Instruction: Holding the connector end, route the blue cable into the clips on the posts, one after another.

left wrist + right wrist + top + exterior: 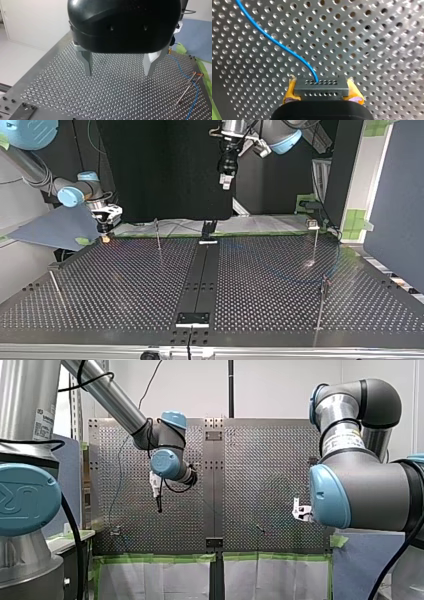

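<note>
blue cable [287, 48] leaves the connector [321, 93] pointing ahead, then curves aside. my right gripper [322, 88] clamps the connector crosswise. my left gripper [117, 67] hangs spread, empty.

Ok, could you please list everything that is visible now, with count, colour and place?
blue cable: one, blue, runs from the connector across the table.
dark grey block connector: one, grey with rows of holes, at the cable's end, clamped in the right gripper.
thin metal posts: four, silver, upright, spread over the table in the top view.
perforated metal table: one, silver, under everything.
black centre strip: one, black, along the table's middle.
green tape: several strips, green, on the table's near edge in the front view.
left gripper: one, black with metal jaws, open and empty, above the table.
right gripper: one, yellow pads, jaws shut on the connector.
</note>
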